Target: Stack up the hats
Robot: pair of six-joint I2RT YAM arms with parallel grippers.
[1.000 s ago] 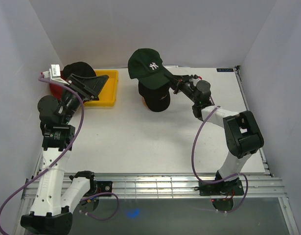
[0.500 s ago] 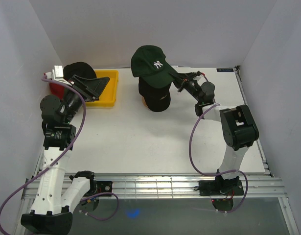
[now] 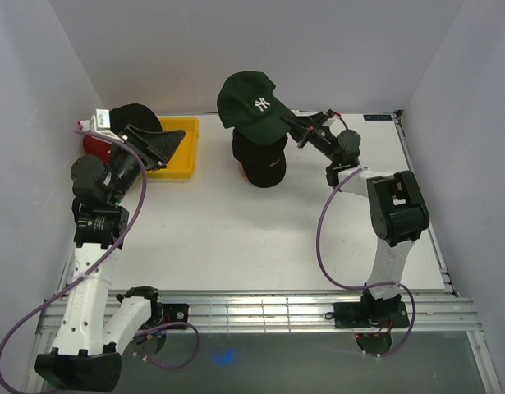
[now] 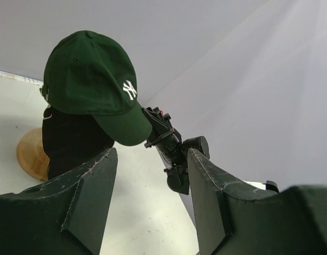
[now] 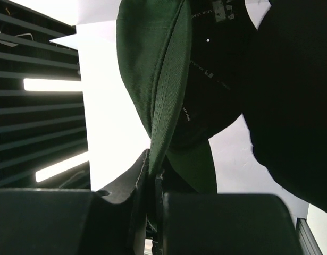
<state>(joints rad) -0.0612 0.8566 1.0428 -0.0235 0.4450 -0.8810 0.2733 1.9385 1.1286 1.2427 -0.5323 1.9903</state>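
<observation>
**Top and wrist views: stacking in progress.** The right gripper (image 3: 295, 130) is clamped shut on the brim (image 4: 123, 125) of the green cap (image 3: 252, 103). It holds the cap at the far middle of the desk (image 3: 236, 238), above the black cap (image 3: 260, 164) that sits on the wooden stand (image 4: 30, 154). The green cap is tilted, with its brim pointing toward the right arm and its white logo showing. In the left wrist view its lower edge overlaps the black crown, but whether the two touch cannot be told. The right wrist view shows the brim edge-on between the closed jaws, with the cap's dark lining behind it. The left gripper (image 3: 163, 144) stands open and empty at the left end of the yellow tray (image 3: 176, 156). A second black cap (image 3: 133, 116) and a red cap (image 3: 92, 148) lie just behind it.

**Handling, as judged.** The cap is light. Its fabric crown is soft and likely to dent or fold if pinched, so it gives no firm purchase. The brim is the stiff part, thin and curved, and suits a two-finger pinch near its front edge. Held there, the crown hangs free and may swing or tip. The main risks are the crown settling askew over the one below and the brim slipping between the jaws.
</observation>
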